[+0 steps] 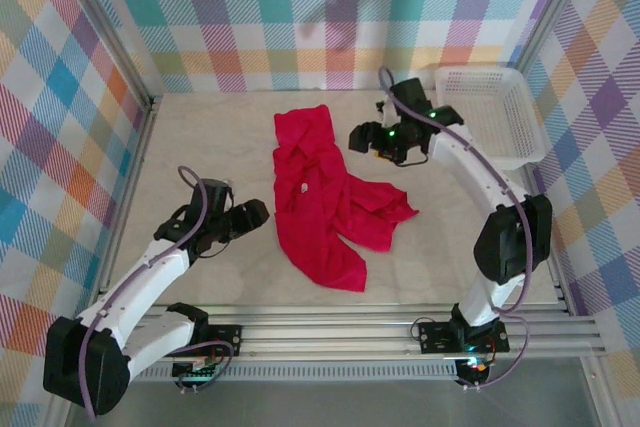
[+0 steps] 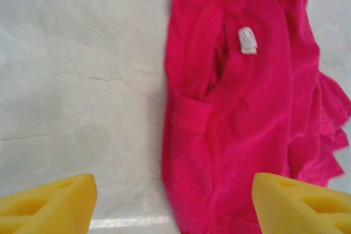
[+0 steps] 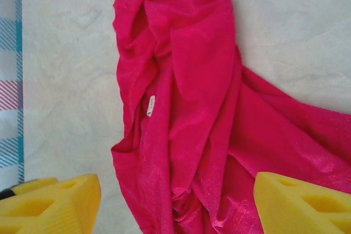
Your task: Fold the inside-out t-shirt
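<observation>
The inside-out t-shirt lies crumpled in a long red heap mid-table, one part spreading toward the right. Its small white neck tag faces up. My left gripper hovers just left of the shirt's middle. In the left wrist view this gripper is open, its yellow pads wide apart over the shirt's left edge and bare table. My right gripper sits just right of the shirt's far end. It is open above the bunched folds of the shirt, with the tag in view, and grips nothing.
A white mesh basket stands at the back right, behind the right arm. Checkered walls close in the left, back and right sides. A metal rail runs along the near edge. Pale tabletop lies bare left of the shirt.
</observation>
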`<state>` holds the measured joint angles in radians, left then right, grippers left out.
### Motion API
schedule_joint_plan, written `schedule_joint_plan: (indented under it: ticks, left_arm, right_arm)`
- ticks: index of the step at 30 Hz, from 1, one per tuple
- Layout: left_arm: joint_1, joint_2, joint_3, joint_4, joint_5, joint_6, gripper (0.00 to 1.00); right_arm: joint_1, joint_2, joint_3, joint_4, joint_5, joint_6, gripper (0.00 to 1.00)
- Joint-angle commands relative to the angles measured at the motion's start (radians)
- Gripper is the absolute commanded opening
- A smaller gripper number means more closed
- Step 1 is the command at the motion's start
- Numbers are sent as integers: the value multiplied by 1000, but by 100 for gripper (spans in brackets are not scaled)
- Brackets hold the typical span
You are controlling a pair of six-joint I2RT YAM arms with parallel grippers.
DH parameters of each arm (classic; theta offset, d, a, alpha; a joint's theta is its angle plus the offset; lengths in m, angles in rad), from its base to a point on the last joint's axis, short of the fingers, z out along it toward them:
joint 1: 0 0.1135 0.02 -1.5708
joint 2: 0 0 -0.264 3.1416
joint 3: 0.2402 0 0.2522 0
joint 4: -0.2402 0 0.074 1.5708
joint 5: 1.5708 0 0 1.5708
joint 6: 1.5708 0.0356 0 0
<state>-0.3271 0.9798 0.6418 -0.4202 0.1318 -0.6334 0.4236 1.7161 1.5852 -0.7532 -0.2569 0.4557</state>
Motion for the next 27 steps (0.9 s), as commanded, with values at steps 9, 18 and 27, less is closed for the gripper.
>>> schedule_joint_plan:
  ticks: [9, 18, 27]
  left_arm:
    - [242, -72, -46, -70, 47, -133, 78]
    - [338, -93, -62, -77, 126, -140, 80]
    - [339, -85, -72, -48, 156, -131, 80]
  right_arm:
    - [352, 339, 140, 130, 73, 69, 76]
    - [446, 579, 327, -2, 194, 37, 76]
    - [446, 542, 437, -69, 146, 7, 0]
